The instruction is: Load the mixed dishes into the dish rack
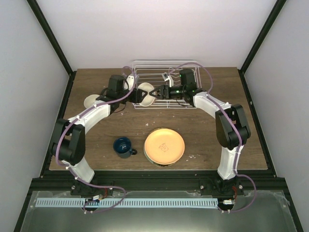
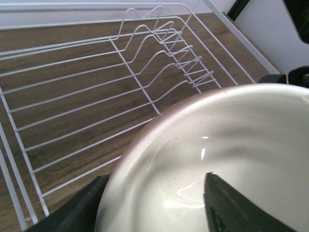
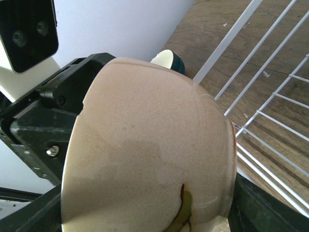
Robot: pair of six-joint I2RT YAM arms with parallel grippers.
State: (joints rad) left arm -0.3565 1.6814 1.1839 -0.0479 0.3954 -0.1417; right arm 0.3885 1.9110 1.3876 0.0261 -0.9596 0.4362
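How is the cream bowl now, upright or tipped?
Tipped on edge: the cream bowl opens toward the left wrist camera, its outside toward the right one.

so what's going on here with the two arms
Both arms meet at the dish rack with the cream bowl between them. The left gripper is opening to let go of its rim; the right gripper straddles its outside, grip unclear. The dark blue mug and orange-yellow plate sit on the table.
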